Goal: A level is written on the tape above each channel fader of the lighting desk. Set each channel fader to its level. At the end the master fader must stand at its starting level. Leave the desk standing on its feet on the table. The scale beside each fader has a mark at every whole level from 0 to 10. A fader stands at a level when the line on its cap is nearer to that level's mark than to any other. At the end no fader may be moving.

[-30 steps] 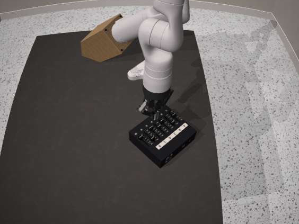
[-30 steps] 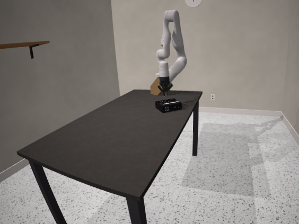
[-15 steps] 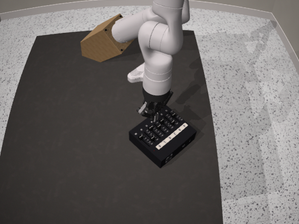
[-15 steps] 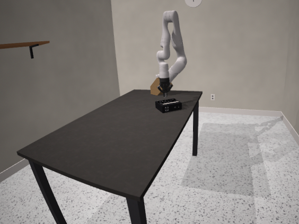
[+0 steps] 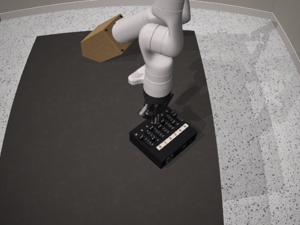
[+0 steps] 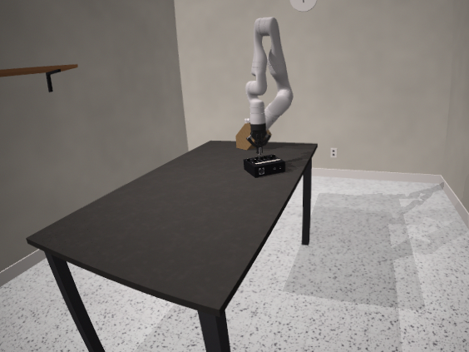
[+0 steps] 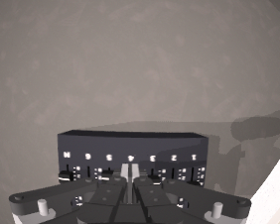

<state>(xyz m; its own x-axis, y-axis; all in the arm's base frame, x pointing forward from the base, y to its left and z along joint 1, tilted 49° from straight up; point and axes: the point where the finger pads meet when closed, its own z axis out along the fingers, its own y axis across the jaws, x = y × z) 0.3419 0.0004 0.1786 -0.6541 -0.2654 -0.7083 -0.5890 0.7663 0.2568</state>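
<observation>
Dark, mottled tabletop supports a boxy black desk.

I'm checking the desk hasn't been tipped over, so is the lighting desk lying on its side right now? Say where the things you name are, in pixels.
No, the lighting desk (image 5: 173, 147) (image 6: 270, 170) (image 7: 133, 144) sits upright, its faders and tape facing up.

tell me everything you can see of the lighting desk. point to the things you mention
The lighting desk (image 5: 174, 149) (image 6: 266, 168) (image 7: 134, 146) is a low black box, seemingly plastic or painted metal, sitting upright on the dark table (image 5: 80, 157) (image 6: 166, 209). Its top carries dark-capped faders at differing positions, small pale scale marks, channel labels and a white tape strip with characters too blurry to read. The closed tool (image 5: 156, 121) (image 6: 259, 152) (image 7: 129, 173) is over it; contact is unclear.
</observation>
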